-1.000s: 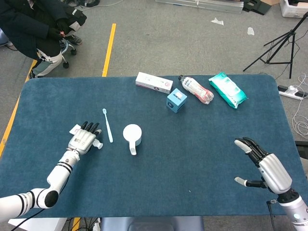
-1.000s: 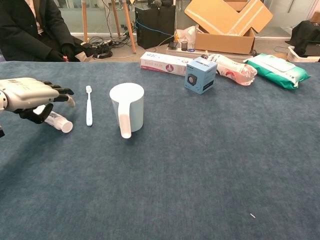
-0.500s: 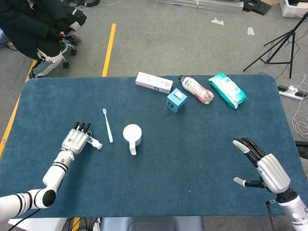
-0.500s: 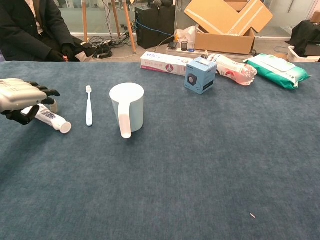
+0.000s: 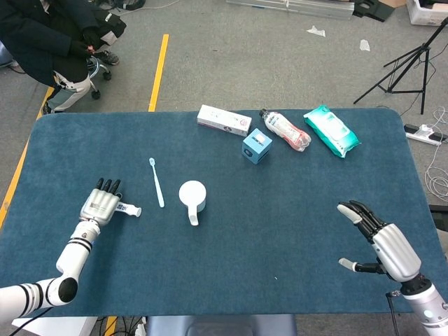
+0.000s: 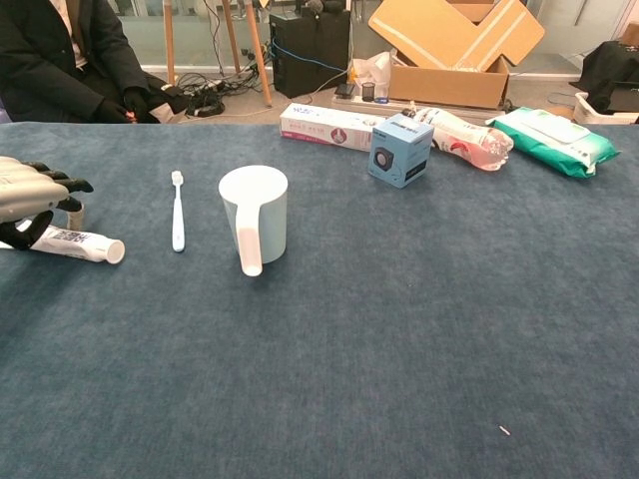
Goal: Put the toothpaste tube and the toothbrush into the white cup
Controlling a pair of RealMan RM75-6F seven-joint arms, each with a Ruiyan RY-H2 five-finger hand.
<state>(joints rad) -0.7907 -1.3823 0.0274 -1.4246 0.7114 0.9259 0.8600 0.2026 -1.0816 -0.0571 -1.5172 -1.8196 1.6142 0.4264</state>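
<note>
Both task items lie uncollected: left hand (image 5: 100, 206) rests loosely on the white toothpaste tube (image 6: 70, 242), not yet visibly gripping it, slim white toothbrush (image 5: 156, 182) and white handled cup (image 5: 192, 196) beyond; firm mid-tube pinch advised; right hand (image 5: 381, 241) spread, idle.

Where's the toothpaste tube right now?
The toothpaste tube lies flat on the table's left side, under the left hand, cap end toward the toothbrush, with the white cup further right.

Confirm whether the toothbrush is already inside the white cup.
No, the toothbrush lies flat on the table, left of the white cup and apart from it.
</note>
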